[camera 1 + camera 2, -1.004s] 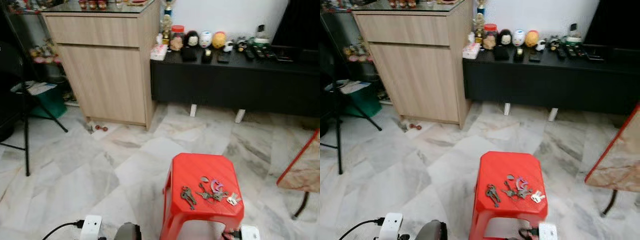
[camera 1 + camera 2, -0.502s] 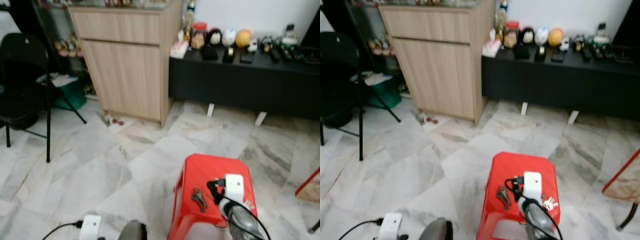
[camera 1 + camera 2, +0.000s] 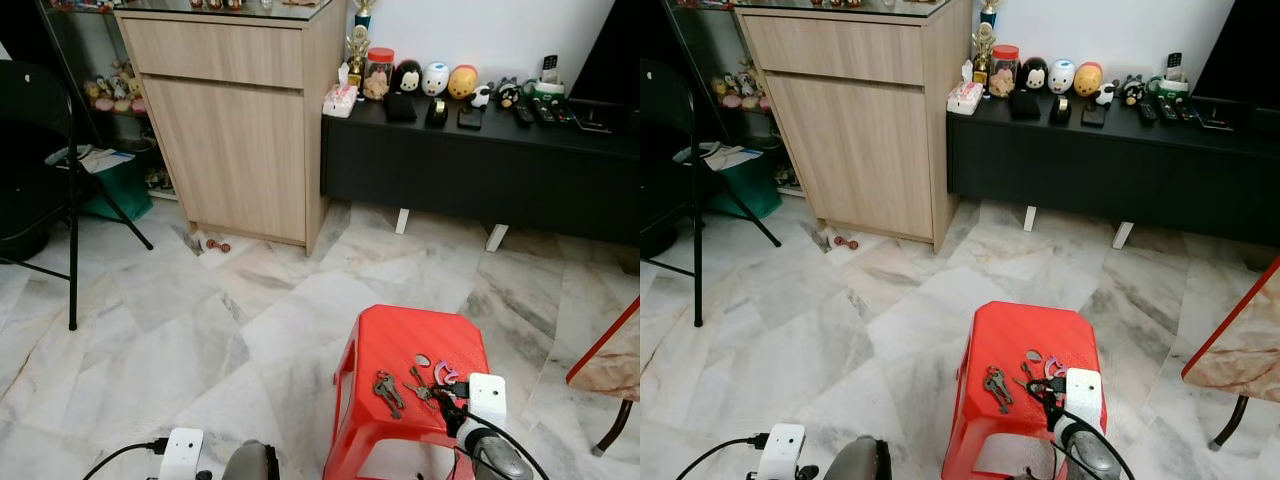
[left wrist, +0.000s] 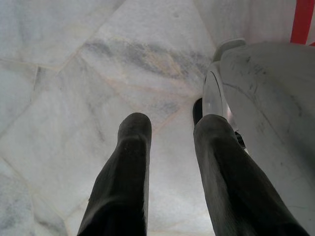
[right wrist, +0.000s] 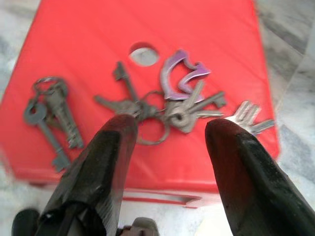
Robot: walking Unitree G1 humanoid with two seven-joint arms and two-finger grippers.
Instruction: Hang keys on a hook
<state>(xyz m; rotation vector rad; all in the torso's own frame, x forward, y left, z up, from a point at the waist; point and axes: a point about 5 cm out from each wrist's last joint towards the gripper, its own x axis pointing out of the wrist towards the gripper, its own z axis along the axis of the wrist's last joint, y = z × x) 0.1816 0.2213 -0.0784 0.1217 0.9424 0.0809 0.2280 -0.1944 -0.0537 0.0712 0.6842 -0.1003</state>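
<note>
Right gripper [image 5: 170,132] is hovering just above the near edge of the red plastic stool [image 5: 88,29], its two black fingers [image 5: 106,162] spread wide with nothing between them. Looking along those fingers, the bigger bunch of silver keys with the purple curved tag [image 5: 170,105] sits right ahead of the gap, on the stool top, not touching either finger as far as I can see. A separate bunch of silver keys lies toward the stool's corner. A third, smaller bunch of dark grey old-style keys on a ring [image 5: 51,115] lies apart from it, off to the side past one finger. From the head camera, all three bunches lie on the front half of the stool, near a small round hole [image 3: 422,360] in the seat.

Left gripper [image 4: 170,137] hangs low over the pale marble floor [image 4: 74,73], fingers a little apart and empty.
</note>
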